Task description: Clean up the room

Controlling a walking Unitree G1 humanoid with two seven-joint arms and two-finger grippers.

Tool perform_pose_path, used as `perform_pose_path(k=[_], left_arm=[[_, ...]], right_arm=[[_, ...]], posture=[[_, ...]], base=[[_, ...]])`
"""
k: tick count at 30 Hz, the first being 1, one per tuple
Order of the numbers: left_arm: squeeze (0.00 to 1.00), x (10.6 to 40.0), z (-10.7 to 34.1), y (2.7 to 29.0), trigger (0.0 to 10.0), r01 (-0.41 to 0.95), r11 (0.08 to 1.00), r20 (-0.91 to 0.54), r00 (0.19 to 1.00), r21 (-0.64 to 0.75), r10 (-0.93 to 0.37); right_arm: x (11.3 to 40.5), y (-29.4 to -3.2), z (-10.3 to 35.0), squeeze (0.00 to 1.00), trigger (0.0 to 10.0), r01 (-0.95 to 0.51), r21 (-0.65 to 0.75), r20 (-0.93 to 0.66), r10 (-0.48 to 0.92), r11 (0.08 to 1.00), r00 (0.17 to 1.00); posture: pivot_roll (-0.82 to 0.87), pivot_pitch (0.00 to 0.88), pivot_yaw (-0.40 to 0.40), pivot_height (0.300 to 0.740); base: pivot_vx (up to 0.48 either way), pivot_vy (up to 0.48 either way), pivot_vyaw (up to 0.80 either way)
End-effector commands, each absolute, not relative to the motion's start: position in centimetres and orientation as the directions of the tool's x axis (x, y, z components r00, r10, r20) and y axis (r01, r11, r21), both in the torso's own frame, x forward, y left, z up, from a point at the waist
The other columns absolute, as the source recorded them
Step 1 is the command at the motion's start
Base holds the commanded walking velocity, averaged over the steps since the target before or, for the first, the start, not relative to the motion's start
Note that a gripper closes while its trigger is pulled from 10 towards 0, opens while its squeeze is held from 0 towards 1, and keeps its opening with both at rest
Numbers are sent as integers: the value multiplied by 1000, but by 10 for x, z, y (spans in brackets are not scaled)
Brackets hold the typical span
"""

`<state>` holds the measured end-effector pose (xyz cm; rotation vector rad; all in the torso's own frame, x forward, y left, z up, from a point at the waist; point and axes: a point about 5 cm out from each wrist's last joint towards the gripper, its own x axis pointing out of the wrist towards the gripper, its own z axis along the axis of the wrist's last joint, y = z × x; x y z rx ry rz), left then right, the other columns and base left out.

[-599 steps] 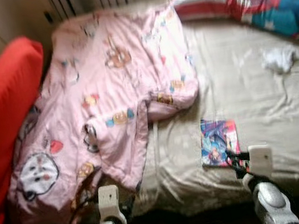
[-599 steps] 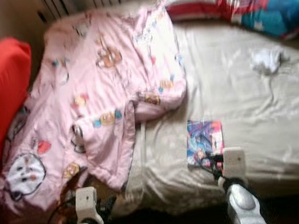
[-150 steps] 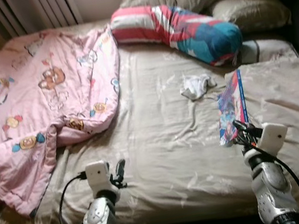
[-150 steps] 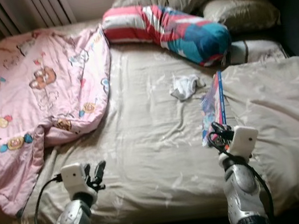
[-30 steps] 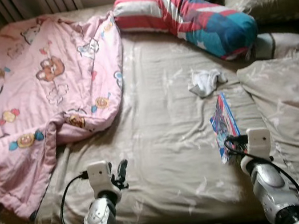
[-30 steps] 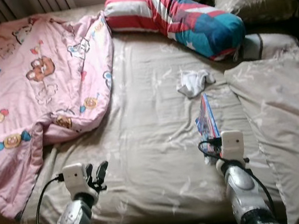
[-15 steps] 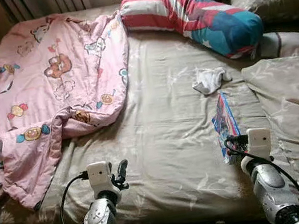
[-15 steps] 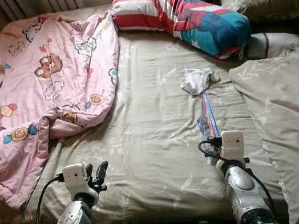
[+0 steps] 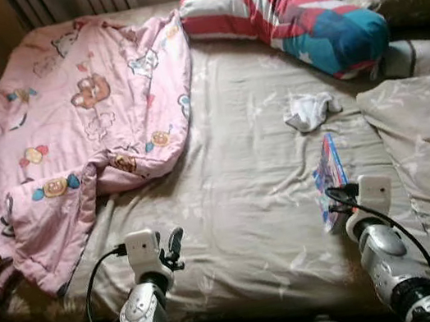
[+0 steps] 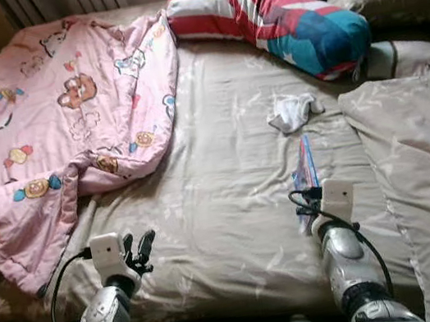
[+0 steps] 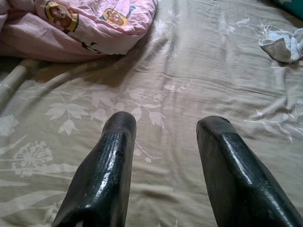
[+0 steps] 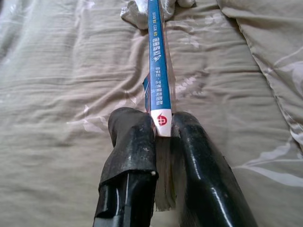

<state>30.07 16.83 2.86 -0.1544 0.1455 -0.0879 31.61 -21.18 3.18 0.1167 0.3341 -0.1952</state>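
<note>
Blue-spined book (image 12: 158,71) clamped edge-up in right gripper (image 12: 161,124) fingers.

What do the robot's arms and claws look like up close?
Both arms are rounded silver metal with black joints. Each wrist carries a small white box with a black cable looping from it. The left gripper and the right gripper each have two long, glossy black fingers with blunt, rounded tips.

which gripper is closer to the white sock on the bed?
Right. The right gripper, shut on the book, sits just short of the white sock, nearly in line with it. The left gripper, open and empty, hovers over the sheet far across the bed.
</note>
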Motion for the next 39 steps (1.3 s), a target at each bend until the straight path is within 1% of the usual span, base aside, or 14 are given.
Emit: perform_pose_path(k=[1,2,7,9,11,13,19,25,30,32,37,39], left_arm=[[0,296,22,174,10000,64,986,-174,981,-151,-90],[0,296,22,174,10000,64,987,-174,981,-150,-90],[0,296,22,175,10000,66,987,-175,980,-145,-92],[0,296,23,174,10000,70,987,-174,980,-144,-95],[0,296,23,173,10000,71,987,-174,980,-144,-96],[0,297,23,173,10000,72,987,-174,980,-144,-97],[0,296,23,173,10000,77,987,-175,979,-142,-102],[0,296,22,174,10000,83,987,-179,978,-139,-107],[0,296,22,174,10000,89,987,-180,977,-136,-113],[0,296,23,175,10000,92,987,-180,977,-135,-116],[0,296,23,175,10000,95,987,-180,976,-132,-118],[0,296,23,176,10000,98,987,-182,976,-129,-120]], right_arm=[[318,-211,34,0,10000,205,76,-334,-169,976,927],[319,-211,35,0,10000,202,72,-330,-167,977,929],[321,-211,37,0,10000,203,70,-306,-172,977,936],[319,-213,37,0,10000,225,72,-298,-194,972,935],[317,-216,34,0,10000,236,38,-327,-211,971,921],[317,-216,34,0,10000,231,35,-325,-207,972,923],[318,-215,36,0,10000,220,78,-301,-187,972,935],[324,-209,43,0,10000,159,168,-251,-113,973,961],[323,-208,42,0,10000,102,185,-260,-51,977,964],[320,-209,39,0,10000,84,213,-269,-24,974,963],[315,-218,34,0,10000,98,207,-287,-35,973,957],[311,-229,32,0,10000,148,201,-304,-82,968,949]], posture=[[-53,196,77,682],[-53,196,78,682],[-55,195,82,654],[-53,193,82,654],[-53,193,83,654],[-54,190,84,654],[-53,182,88,654],[-53,175,92,654],[-50,165,94,654],[-51,163,96,654],[-48,165,100,654],[-46,174,107,654]], base=[[0,0,0],[0,0,0],[0,0,0],[0,0,0],[0,0,0],[0,0,0],[0,0,0],[0,0,0],[0,0,0],[0,0,0],[0,0,0],[0,0,0]])
